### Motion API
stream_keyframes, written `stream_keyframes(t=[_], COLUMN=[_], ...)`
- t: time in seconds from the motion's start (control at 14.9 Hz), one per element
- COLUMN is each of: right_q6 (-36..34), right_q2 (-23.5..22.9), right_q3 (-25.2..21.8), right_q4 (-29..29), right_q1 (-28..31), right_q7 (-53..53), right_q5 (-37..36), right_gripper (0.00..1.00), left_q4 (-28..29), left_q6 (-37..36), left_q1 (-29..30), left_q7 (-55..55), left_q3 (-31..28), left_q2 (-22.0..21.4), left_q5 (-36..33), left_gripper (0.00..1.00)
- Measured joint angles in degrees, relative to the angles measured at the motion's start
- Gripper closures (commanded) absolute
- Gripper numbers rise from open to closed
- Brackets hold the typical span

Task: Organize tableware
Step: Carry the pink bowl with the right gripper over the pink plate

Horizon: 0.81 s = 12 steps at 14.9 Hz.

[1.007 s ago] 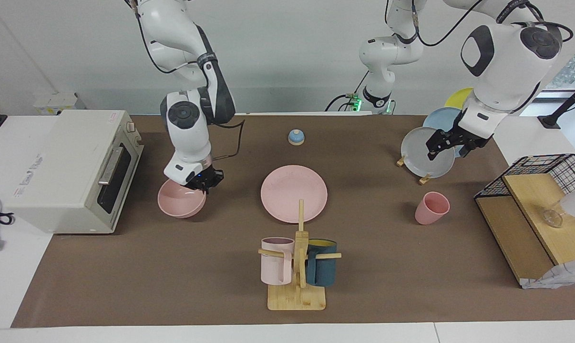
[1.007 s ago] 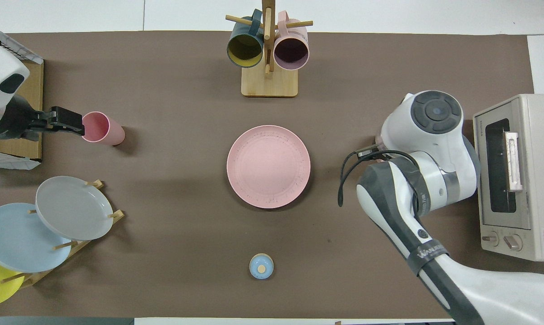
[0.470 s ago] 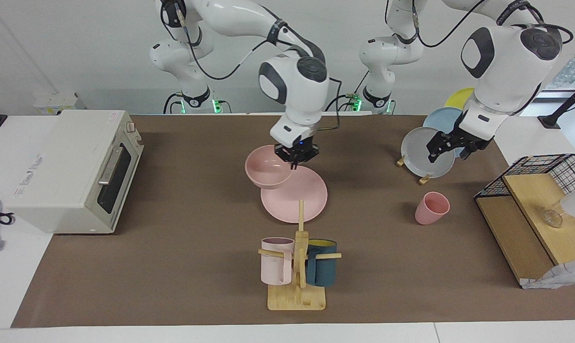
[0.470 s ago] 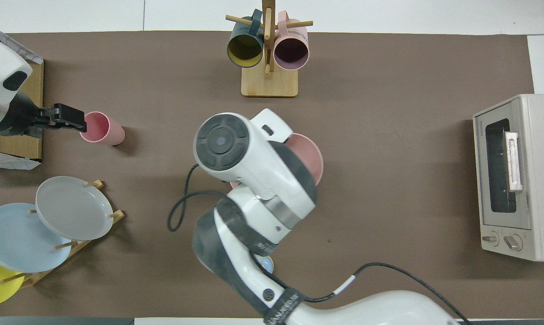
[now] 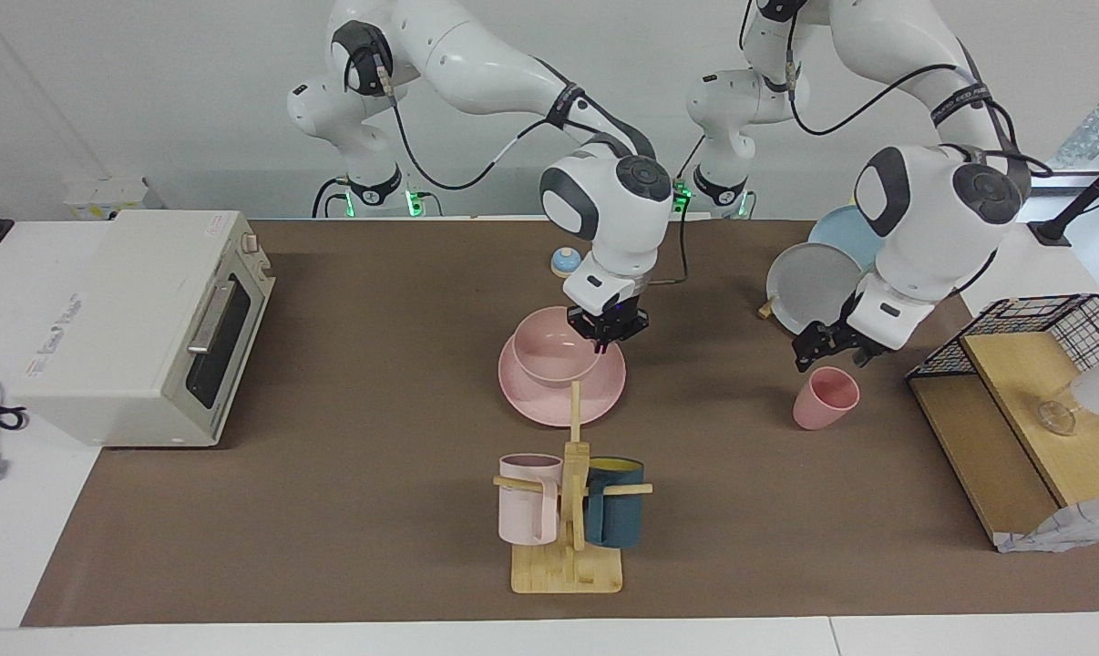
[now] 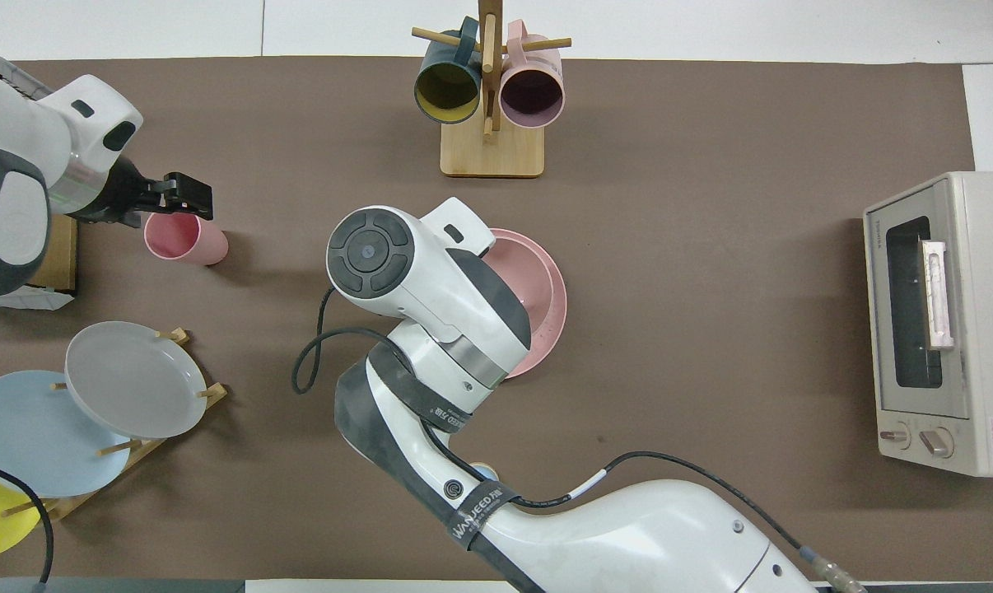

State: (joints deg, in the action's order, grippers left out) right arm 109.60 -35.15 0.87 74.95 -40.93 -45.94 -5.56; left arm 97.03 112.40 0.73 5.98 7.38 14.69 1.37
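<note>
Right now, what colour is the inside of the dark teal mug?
Yellow inside the dark teal mug; the overhead view shows it best.

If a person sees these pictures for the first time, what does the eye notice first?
First, the right gripper, shut on the rim of the pink bowl, which is held just above the pink plate mid-table. Next, the left gripper, open, over the pink cup toward the left arm's end.
</note>
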Motion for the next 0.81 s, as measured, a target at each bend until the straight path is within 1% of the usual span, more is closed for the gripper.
stream_keyframes(t=[0.2, 0.4, 0.47, 0.6, 0.81], right_q6=[2.4, 3.9, 4.5, 5.5, 5.5], right_q2=[0.1, 0.3, 0.4, 0.6, 1.0], right_q3=[0.1, 0.2, 0.2, 0.3, 0.4], right_q4=[1.8, 3.2, 3.5, 4.2, 4.7], right_q1=[0.0, -0.1, -0.1, -0.1, -0.1], right_q7=[-0.1, -0.1, -0.2, -0.8, -1.1], right_q5=[0.2, 0.3, 0.6, 1.4, 1.8], right_gripper=[1.0, 1.0, 0.98, 0.9, 0.61], left_q4=[0.1, 0.8, 1.1, 2.0, 4.7], left_q6=[2.0, 2.4, 2.4, 3.4, 7.0], left_q1=[-1.1, -1.2, -1.1, -1.0, -1.0], left_q7=[0.0, 0.0, 0.0, 0.3, 1.8], left_q3=[0.0, -0.1, -0.2, -0.4, -0.4], left_q2=[2.4, 2.9, 2.9, 2.9, 2.9], left_q5=[-0.7, -0.9, -1.0, -1.0, -1.0], left_gripper=[0.0, 0.0, 0.0, 0.01, 0.04])
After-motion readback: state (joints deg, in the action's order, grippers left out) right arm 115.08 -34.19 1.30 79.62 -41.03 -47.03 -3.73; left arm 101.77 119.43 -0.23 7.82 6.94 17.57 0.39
